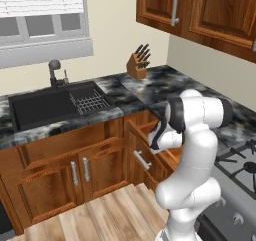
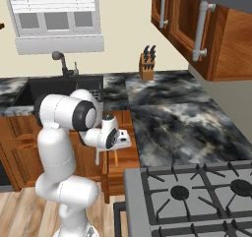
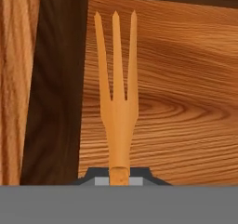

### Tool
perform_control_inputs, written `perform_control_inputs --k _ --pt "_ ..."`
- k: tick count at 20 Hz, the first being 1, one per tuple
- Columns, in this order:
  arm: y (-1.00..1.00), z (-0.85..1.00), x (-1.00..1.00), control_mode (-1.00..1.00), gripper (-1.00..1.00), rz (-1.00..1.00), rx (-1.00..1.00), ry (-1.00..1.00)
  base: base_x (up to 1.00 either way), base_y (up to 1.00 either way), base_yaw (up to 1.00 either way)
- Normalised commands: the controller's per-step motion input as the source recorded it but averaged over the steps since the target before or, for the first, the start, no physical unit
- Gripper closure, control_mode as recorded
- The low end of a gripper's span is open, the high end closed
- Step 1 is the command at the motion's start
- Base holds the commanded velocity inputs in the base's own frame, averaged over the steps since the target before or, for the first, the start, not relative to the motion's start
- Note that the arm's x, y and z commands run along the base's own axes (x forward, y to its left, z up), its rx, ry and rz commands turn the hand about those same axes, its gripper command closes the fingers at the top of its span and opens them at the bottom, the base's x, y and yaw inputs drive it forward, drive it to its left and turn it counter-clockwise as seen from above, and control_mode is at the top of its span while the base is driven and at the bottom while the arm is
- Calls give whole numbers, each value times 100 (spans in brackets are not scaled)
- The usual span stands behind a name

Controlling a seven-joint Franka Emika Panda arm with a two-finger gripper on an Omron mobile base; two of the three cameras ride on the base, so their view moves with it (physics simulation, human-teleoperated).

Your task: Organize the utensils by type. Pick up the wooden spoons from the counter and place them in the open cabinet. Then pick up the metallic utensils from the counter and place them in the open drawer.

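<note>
Drawer [image 3: 176,102] wood floor behind | wooden fork [image 3: 117,93]: orange-brown, three tines | end effector [image 3: 118,177] grasping handle

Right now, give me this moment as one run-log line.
gripper: shut on wooden fork | location: over open drawer | fork tines pointing away from hand

A: Where do the two base views look from?
B: Behind the arm, left and right, facing forward and down; both share the marble surface [image 1: 150,87], sink [image 1: 45,107] and knife block [image 2: 146,66].
A: The hand view?
B: Very near, facing the drawer's [image 3: 176,93] wooden lining.
</note>
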Motion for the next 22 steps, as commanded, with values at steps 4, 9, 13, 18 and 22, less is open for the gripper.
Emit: perform_control_inputs --k 4,9,13,18,22 --pt "0 -31 15 -100 100 0 0 0 0 0 0" --pt "9 -38 0 -100 100 0 0 0 0 0 0" --pt "22 -39 0 -100 100 0 0 0 0 0 0" --pt "36 -41 0 -100 100 -5 0 0 0 0 0" --pt "44 -40 -1 -100 100 -8 0 0 0 0 0"
